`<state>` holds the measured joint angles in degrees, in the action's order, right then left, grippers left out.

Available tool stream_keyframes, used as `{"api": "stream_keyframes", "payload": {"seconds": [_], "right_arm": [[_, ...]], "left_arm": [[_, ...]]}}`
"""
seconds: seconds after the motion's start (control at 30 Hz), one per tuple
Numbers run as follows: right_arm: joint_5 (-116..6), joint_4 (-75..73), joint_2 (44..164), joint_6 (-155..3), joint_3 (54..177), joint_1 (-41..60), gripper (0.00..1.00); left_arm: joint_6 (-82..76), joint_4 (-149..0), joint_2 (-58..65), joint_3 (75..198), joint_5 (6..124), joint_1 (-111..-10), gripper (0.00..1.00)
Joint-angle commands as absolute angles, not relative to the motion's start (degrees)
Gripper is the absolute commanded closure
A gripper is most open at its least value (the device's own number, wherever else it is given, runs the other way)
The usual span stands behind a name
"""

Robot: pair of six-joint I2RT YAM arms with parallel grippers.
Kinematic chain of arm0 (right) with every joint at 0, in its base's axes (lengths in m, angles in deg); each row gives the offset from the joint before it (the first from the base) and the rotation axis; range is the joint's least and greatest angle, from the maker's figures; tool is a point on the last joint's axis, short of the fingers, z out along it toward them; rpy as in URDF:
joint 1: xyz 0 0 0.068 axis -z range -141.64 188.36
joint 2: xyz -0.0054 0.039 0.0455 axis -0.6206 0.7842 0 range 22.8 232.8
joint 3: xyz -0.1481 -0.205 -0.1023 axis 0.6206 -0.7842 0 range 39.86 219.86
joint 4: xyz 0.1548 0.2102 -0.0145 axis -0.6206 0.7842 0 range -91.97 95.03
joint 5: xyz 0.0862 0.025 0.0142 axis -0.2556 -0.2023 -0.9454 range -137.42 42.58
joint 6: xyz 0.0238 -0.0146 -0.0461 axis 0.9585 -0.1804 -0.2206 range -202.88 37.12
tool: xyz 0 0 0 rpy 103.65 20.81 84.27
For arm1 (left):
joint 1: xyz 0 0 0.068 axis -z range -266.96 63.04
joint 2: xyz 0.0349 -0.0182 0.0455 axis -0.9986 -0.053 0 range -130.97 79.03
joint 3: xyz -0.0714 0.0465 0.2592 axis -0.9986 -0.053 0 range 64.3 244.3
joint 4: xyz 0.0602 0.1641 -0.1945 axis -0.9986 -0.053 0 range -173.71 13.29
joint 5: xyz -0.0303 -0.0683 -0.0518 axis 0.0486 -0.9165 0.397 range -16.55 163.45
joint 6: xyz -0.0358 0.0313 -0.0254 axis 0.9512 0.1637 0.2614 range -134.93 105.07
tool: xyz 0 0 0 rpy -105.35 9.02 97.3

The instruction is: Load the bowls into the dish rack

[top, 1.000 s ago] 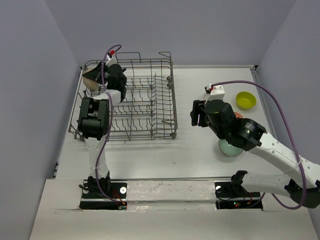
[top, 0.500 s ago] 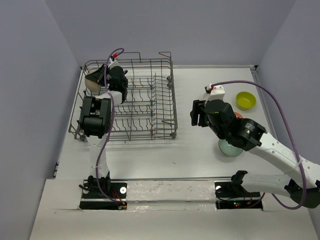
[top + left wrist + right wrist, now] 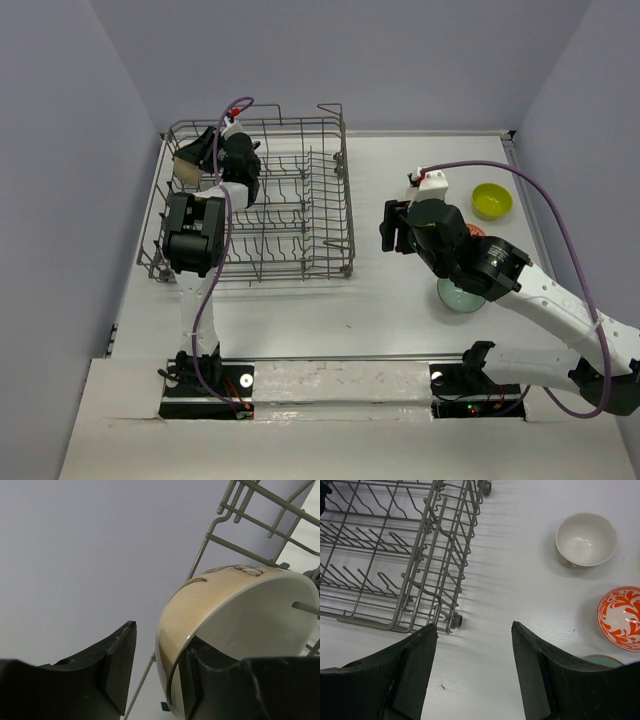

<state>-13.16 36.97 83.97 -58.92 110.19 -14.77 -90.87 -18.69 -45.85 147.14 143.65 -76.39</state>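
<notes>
"What did the overhead view show?"

"The dish rack [image 3: 347,215] sat toward the far left corner of the counter [image 3: 400,310]. The left gripper [image 3: 203,155] hung at the rack's own far left corner with a cream bowl [image 3: 183,166] at its tip. The right gripper [image 3: 392,228] hovered mid-counter, just right of the rack. A yellow bowl [image 3: 491,200] lay near the far right edge, and a pale green bowl [image 3: 458,297] sat half hidden under the right arm. No other bowl showed inside the rack."

"And the left wrist camera?"

"The cream bowl was tipped on edge against the rack's wires, with one tine [image 3: 305,607] poking into it. The fingers [image 3: 117,665] straddled its rim, one inside and one outside. A gap showed on the outer side, so the jaws looked slack rather than clamped."

"The right wrist?"

"Its fingers were spread wide with nothing between them, over bare counter beside the rack's near right corner. Beyond lay another cream bowl [image 3: 586,539], an orange bowl [image 3: 621,617] and a sliver of the green one."

"So how far along?"

"Barely begun, as the observer judged it. One bowl was going in, and four were left on the counter's right side."
</notes>
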Motion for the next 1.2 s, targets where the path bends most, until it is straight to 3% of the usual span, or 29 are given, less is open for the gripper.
{"api": "stream_keyframes", "payload": {"seconds": [0.0, 0.3, 0.67, 0.9, 1.17], "right_arm": [[-12.0, 34.0, 83.8, -59.2, 109.9, -14.7, 0.33], [-12.1, 33.9, 83.9, -59.3, 109.9, -14.7, 0.33], [-12.2, 33.9, 84.0, -59.9, 110.3, -14.7, 0.32], [-12.1, 34.0, 84.5, -60.2, 110.7, -14.7, 0.32], [-12.2, 33.9, 85.1, -60.3, 110.5, -14.7, 0.32]], "left_arm": [[-89.4, -14.7, -45.2, 149.7, 144.4, -76.0, 0.49], [-87.8, -15.5, -45.3, 150.4, 144.2, -75.6, 0.31], [-87.0, -17.0, -45.9, 151.3, 144.6, -75.3, 0.26], [-86.0, -17.1, -45.8, 151.0, 144.6, -75.2, 0.13], [-85.9, -17.3, -45.8, 151.2, 144.5, -75.1, 0.08]]}}
